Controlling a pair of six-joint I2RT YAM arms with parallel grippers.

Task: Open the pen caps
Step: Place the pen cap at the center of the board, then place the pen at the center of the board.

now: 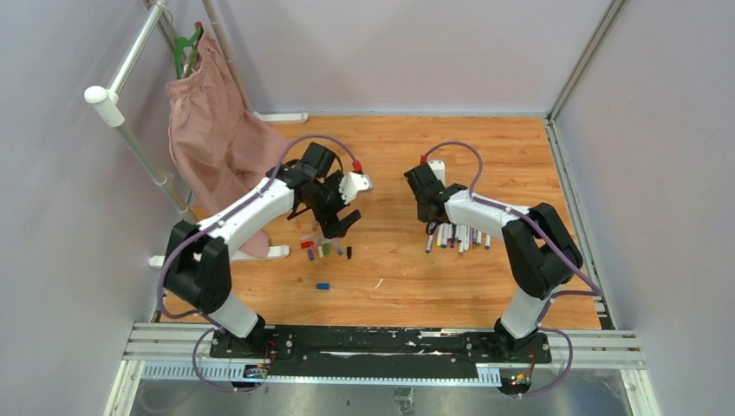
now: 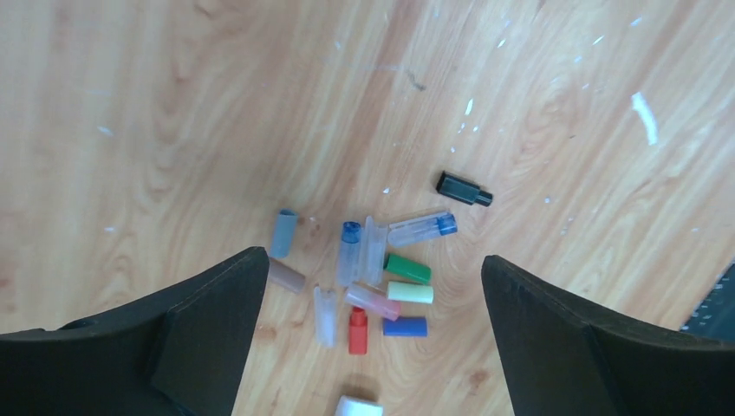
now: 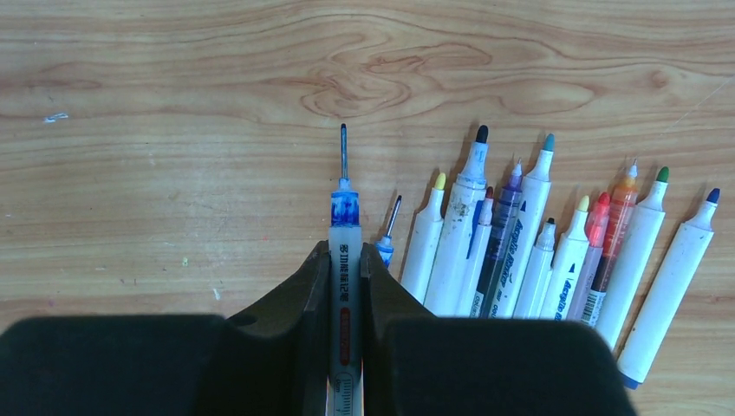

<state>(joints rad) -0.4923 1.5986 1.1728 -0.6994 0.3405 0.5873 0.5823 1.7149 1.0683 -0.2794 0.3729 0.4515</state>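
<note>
Several pen caps [image 1: 325, 249] lie clustered on the wooden table. In the left wrist view they include a green cap [image 2: 407, 268], a pale yellow one [image 2: 409, 292], a blue one [image 2: 405, 327], a red one [image 2: 357, 330], clear ones and a black cap [image 2: 463, 188] set apart. My left gripper [image 2: 374, 260] is open and empty, hovering above the cluster [image 1: 341, 224]. My right gripper [image 3: 345, 251] is shut on a blue-tipped pen [image 3: 344, 217] whose bare tip shows, just left of a row of uncapped pens [image 3: 520, 243]. The right gripper also shows in the top view [image 1: 431, 227].
A lone blue cap [image 1: 322, 285] lies nearer the arms. A pink garment [image 1: 217, 139] hangs on a white pipe rack [image 1: 130, 130] at the back left, close behind the left arm. Walls close in the table's back and right sides.
</note>
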